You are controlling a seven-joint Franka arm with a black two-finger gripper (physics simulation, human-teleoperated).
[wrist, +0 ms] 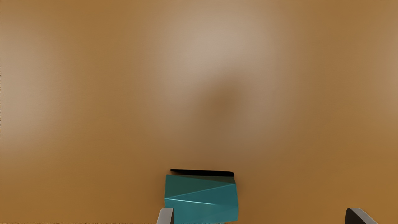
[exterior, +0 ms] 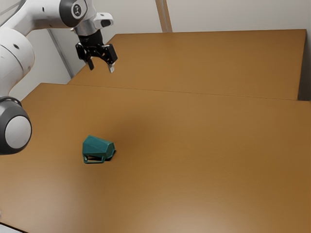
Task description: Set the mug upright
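Fingers (wrist: 166, 216) wide apart and gripping nothing, we've got our gripper (exterior: 101, 69) up above the table (exterior: 194, 145), and the teal mug (exterior: 98, 149) lies on its side, at six o'clock from it in the exterior view! Careful: the mug sits off-centre between the fingers, so dropping straight down could clip it and roll it.

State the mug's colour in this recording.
Teal: the mug looks blue-green, best seen in the wrist view.

mug (exterior: 99, 146) on side, claw (exterior: 101, 69) abv tbl (exterior: 194, 155)
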